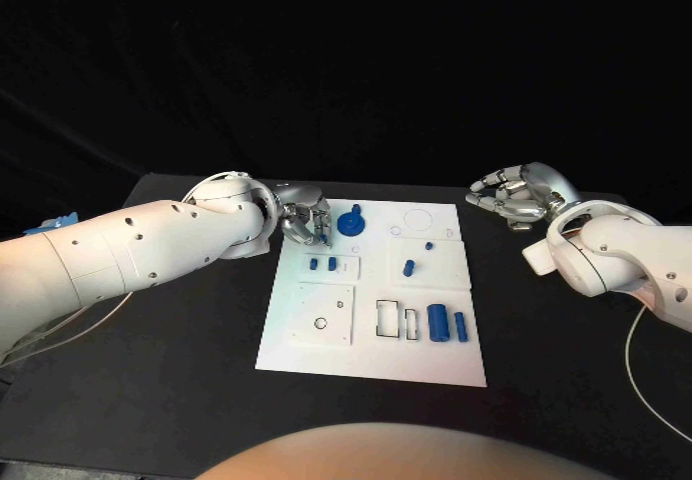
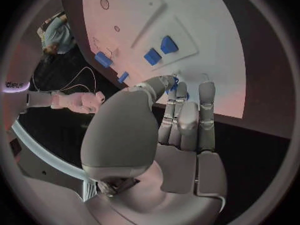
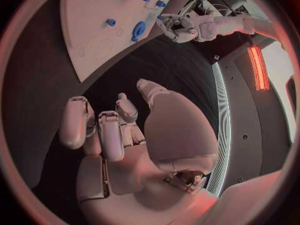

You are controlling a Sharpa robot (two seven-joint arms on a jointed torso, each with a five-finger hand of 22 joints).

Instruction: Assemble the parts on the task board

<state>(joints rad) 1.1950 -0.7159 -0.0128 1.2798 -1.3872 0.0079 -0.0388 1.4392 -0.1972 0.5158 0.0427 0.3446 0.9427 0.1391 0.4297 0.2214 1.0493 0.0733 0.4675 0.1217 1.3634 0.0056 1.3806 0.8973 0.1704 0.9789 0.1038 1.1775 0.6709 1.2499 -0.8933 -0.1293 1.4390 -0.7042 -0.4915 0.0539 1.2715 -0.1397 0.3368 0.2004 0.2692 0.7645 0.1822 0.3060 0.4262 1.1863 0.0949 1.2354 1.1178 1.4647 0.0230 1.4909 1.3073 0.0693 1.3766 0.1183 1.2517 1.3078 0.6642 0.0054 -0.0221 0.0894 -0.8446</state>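
Observation:
The white task board (image 1: pixel 378 345) lies mid-table. My left hand (image 1: pixel 306 222) is over its far left corner, fingertips just above the board (image 2: pixel 206 45). A bit of a small blue part (image 2: pixel 176 83) shows pinched between its thumb and fingers. A larger round blue part (image 1: pixel 353 219) stands just right of that hand. Other blue parts: a pair (image 1: pixel 322 264), one peg (image 1: pixel 410 267), a tiny one (image 1: pixel 430 244), two cylinders (image 1: pixel 449 326). My right hand (image 1: pixel 515 195) hovers off the board's far right corner, fingers loosely bent and apart, holding nothing (image 3: pixel 125 135).
The board has empty slots: a round outline (image 1: pixel 418 217), a rectangular frame (image 1: pixel 389 318) and small holes (image 1: pixel 317 322). Black table (image 1: pixel 188 360) surrounds the board on all sides. A cable (image 1: pixel 642 380) trails by my right arm.

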